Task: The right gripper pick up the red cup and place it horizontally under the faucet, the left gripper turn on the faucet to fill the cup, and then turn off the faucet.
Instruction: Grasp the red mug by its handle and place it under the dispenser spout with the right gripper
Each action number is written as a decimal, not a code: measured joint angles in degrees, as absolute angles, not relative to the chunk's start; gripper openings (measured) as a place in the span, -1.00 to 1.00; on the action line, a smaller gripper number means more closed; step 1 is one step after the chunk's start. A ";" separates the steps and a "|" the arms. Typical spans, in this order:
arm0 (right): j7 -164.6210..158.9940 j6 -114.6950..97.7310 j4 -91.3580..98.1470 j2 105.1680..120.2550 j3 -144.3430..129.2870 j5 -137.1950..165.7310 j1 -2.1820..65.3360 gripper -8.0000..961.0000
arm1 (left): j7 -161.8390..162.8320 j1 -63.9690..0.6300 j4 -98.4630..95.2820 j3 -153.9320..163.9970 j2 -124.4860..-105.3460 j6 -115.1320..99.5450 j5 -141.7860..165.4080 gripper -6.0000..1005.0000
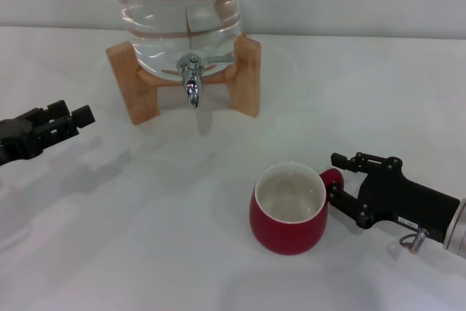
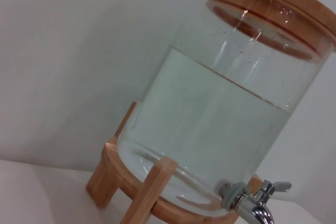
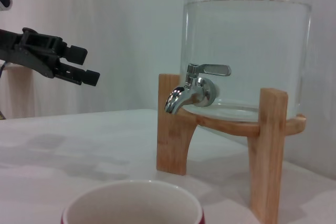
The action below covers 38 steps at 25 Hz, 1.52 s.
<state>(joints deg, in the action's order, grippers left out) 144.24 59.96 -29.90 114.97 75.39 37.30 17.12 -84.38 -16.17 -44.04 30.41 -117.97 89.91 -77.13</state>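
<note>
Two grippers waiting: left gripper [image 1: 54, 127] at mid-left, jaws seemingly near-closed on nothing, clear of the faucet [image 1: 191, 78] at top centre. Red cup [image 1: 289, 207] upright at lower centre, handle between the spread jaws of right gripper [image 1: 336, 178]. Jug top cropped.

We take this for a lab-style test bench rather than a lived-in kitchen. A plain white tabletop [image 1: 145, 253] runs back to a bare pale wall [image 2: 79, 51] just behind the glass water jug [image 1: 182, 12]. The jug sits on a wooden stand [image 1: 244, 74], staged alone, with black robot grippers either side.
</note>
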 joint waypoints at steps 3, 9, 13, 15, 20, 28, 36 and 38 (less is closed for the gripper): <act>144.43 59.85 -29.90 114.95 75.24 37.33 17.13 -0.16 | -84.37 -16.15 -44.04 30.41 -117.96 89.91 -77.13 0.69; 144.87 59.43 -29.84 114.97 74.85 37.49 17.33 -0.20 | -84.37 -16.15 -44.03 30.41 -118.03 89.91 -77.16 0.69; 144.73 59.35 -29.78 115.02 74.79 37.50 17.44 -0.47 | -84.37 -16.25 -44.04 30.41 -118.08 89.91 -77.13 0.69; 144.58 59.40 -29.78 115.04 74.79 37.49 17.48 -0.55 | -84.37 -16.26 -44.04 30.41 -118.08 89.91 -77.10 0.69; 144.24 59.65 -30.24 115.17 74.60 37.10 17.57 -0.64 | -84.37 -16.26 -44.04 30.41 -118.07 89.91 -77.07 0.69; 144.13 59.92 -31.07 115.34 73.16 36.40 17.93 -0.68 | -84.31 -16.34 -44.04 30.51 -118.07 89.91 -77.07 0.69; 145.77 60.59 -31.20 115.40 70.42 30.93 18.26 -0.69 | -84.29 -16.16 -44.04 30.79 -118.04 89.91 -76.89 0.69; 145.95 60.58 -31.21 115.40 70.30 30.61 18.38 -0.69 | -84.29 -15.92 -44.04 30.80 -117.98 89.91 -76.70 0.69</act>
<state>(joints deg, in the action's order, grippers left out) 145.95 60.58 -31.21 115.40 70.30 30.61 18.38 -84.29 -15.92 -44.04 30.80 -117.98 89.91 -76.70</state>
